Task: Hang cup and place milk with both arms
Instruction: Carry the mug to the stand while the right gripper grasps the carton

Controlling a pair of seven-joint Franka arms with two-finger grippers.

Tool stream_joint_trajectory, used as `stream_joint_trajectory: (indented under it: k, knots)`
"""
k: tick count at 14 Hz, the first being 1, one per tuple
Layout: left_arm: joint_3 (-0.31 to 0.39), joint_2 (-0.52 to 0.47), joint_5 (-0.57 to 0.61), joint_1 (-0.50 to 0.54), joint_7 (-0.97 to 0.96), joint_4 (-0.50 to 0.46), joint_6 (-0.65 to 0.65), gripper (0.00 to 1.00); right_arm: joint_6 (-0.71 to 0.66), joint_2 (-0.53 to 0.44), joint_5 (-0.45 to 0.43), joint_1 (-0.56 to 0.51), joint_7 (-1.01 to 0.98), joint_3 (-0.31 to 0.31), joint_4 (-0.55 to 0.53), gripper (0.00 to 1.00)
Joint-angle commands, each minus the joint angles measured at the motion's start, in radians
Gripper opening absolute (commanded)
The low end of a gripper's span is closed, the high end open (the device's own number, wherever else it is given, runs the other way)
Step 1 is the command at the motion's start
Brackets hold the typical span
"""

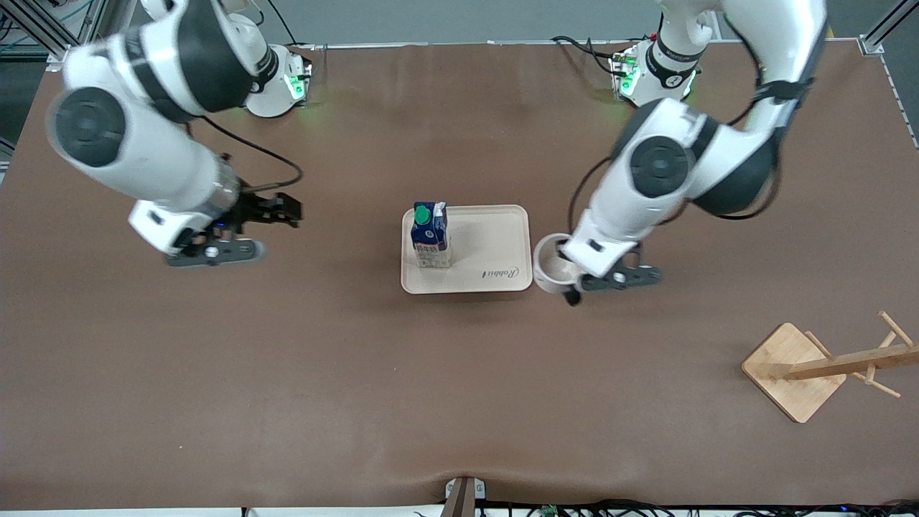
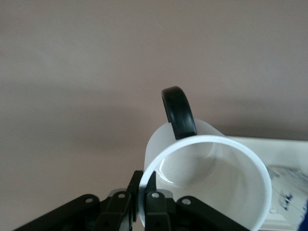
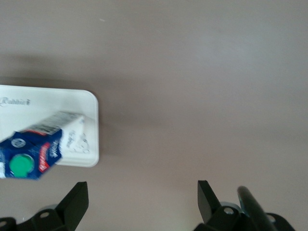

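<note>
Cup sits in the left tool, fingers clamped together on its white rim, black handle pointing away from the wrist, right beside the tray. Milk stands upright on that tray, off to the side of the right tool, whose 2 fingers hang apart over bare worktop. Best play now: keep the handle leading toward the wooden rack, carry level, no swinging.
</note>
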Motion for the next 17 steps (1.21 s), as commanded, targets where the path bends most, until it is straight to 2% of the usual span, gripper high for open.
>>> stream_joint_trajectory:
  k: [1, 3, 6, 8, 12, 17]
  knots:
    - [-0.005, -0.044, 0.019, 0.093, 0.078, 0.025, -0.05, 0.0, 0.077, 0.041, 0.037, 0.082, 0.128, -0.008, -0.001, 1.0]
    - [-0.005, -0.066, 0.019, 0.153, 0.126, 0.025, -0.066, 0.0, 0.13, 0.073, 0.135, 0.123, 0.208, -0.009, -0.002, 1.0]
    - [-0.005, -0.087, 0.02, 0.236, 0.198, 0.025, -0.078, 0.0, 0.134, 0.107, 0.138, 0.177, 0.288, -0.009, -0.002, 1.0]
    - [-0.004, -0.104, 0.019, 0.303, 0.319, 0.027, -0.078, 0.0, 0.141, 0.121, 0.138, 0.205, 0.313, -0.009, -0.014, 1.0]
    - [-0.005, -0.135, 0.02, 0.411, 0.526, 0.028, -0.078, 0.0, 0.297, 0.132, 0.142, 0.275, 0.412, -0.009, -0.109, 1.0]
    - [-0.001, -0.132, 0.031, 0.455, 0.602, 0.077, -0.156, 0.0, 0.313, 0.15, 0.145, 0.306, 0.452, -0.009, -0.116, 1.0]
